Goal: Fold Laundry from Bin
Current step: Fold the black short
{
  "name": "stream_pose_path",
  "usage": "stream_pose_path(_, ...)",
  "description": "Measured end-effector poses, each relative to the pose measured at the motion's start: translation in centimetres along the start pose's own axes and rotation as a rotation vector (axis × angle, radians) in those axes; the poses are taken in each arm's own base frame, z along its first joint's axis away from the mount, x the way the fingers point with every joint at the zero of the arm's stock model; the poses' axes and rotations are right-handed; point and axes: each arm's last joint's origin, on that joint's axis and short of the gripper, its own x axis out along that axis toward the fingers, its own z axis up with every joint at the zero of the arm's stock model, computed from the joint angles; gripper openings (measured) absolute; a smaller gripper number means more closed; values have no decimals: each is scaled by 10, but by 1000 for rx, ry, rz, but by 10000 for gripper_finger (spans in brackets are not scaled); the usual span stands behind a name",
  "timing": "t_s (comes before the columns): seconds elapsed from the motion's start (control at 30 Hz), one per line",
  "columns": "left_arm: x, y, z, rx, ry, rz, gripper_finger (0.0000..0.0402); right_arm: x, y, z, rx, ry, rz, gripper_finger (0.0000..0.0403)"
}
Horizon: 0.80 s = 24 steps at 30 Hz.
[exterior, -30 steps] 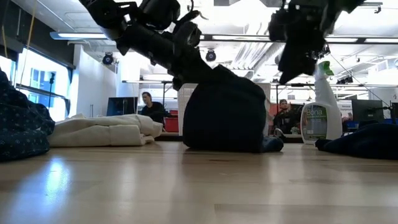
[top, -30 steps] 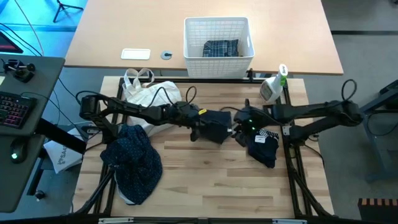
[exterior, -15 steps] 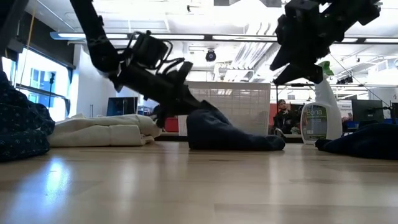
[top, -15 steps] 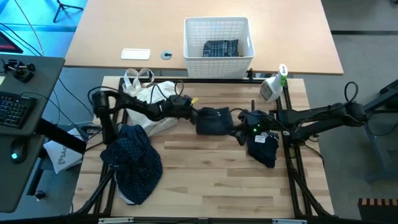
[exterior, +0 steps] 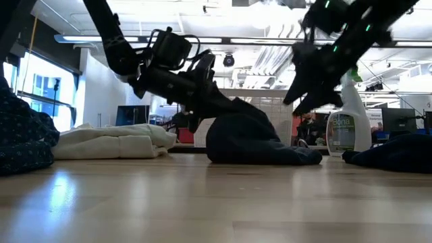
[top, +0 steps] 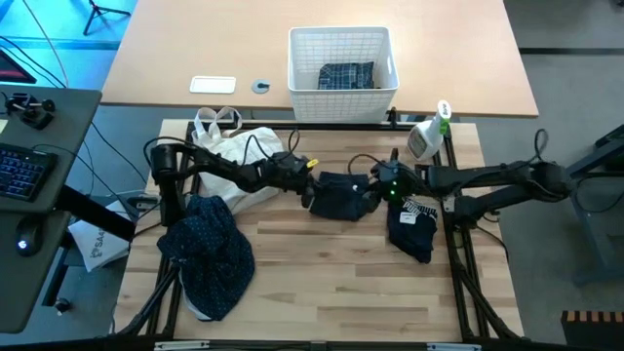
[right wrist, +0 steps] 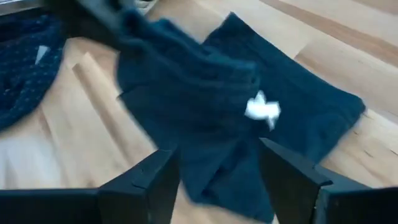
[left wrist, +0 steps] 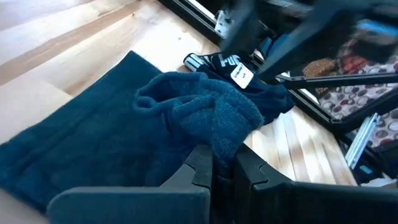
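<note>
Left pincer (top: 306,183) clenched on the dark navy piece (top: 338,195), lifting its edge to fold; right pincer (top: 378,187) released beside it.

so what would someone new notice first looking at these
The two dark arms meeting mid-table over a plain dark navy piece: the left gripper is shut on its edge, lifting it into a hump, while the right gripper hangs open at its other side. Next, the navy dotted shirt heaped at the table's left front, and the white bin on the desk beyond, with a plaid shirt inside.
</note>
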Motion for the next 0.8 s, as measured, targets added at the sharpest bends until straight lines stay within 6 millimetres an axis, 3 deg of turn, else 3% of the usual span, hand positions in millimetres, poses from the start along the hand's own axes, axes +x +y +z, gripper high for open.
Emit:
stream_pose_path(0.2,2,-6,-2,15,11,-17,4,32,-27,-1,-153,-38,129,279)
stream_pose_path(0.37,2,-7,-3,15,21,-35,5,55,-39,-2,-273,9,187,289)
stream_pose_path(0.63,1,-8,-1,5,19,-44,5,78,-44,3,-353,-42,358,255)
stream_pose_path(0.8,-2,-10,3,-41,12,-45,5,71,-40,7,-321,-56,403,174)
